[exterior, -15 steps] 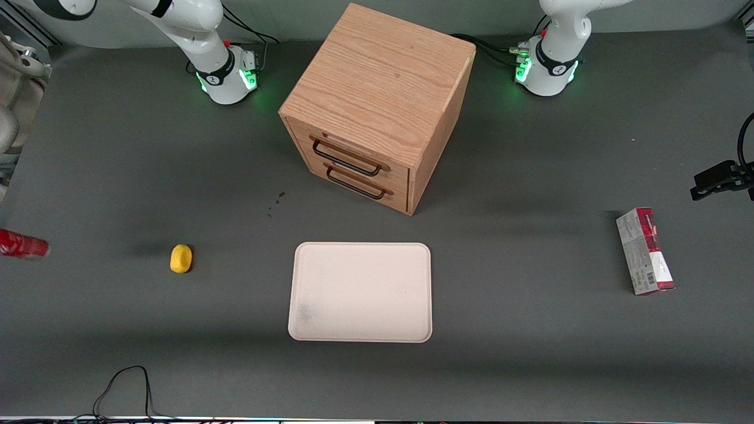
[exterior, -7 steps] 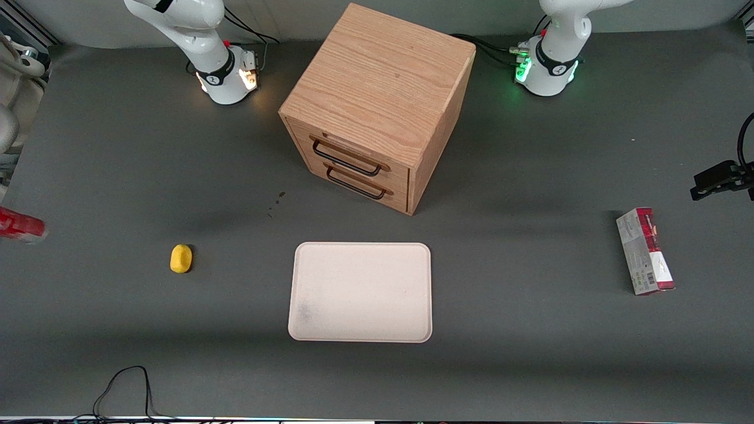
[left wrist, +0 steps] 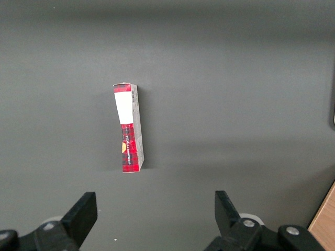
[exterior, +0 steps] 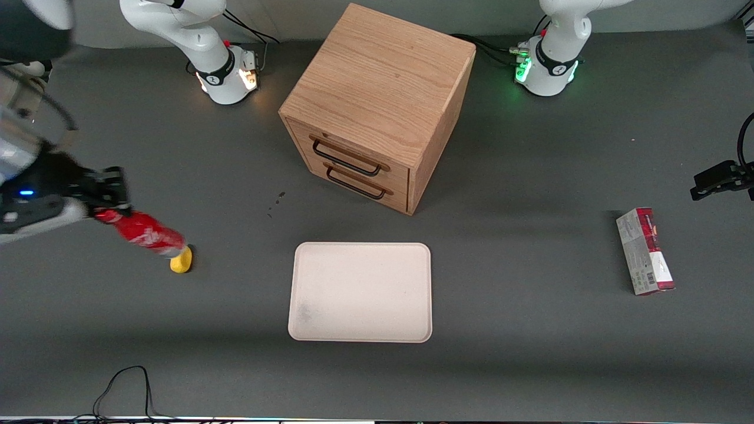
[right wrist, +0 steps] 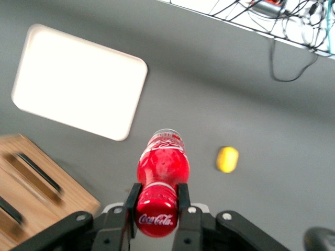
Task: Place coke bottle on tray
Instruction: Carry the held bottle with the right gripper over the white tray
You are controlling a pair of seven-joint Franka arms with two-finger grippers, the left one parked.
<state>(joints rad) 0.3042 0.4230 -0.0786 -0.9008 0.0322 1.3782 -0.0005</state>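
Observation:
My right gripper is shut on the cap end of the red coke bottle and holds it in the air, upright, toward the working arm's end of the table. In the right wrist view the fingers clamp the red cap and the bottle hangs below the gripper. The cream tray lies flat on the table, nearer the front camera than the cabinet; it also shows in the right wrist view. The bottle is well apart from the tray.
A yellow lump lies on the table far below the bottle and off to its side. A wooden drawer cabinet stands farther from the camera than the tray. A red-and-grey carton lies toward the parked arm's end. A black cable lies at the table's front edge.
The gripper has come into the front view with the bottle, moving from the table's edge toward the yellow lump and the tray. The bottle now hangs upright, high above the table.

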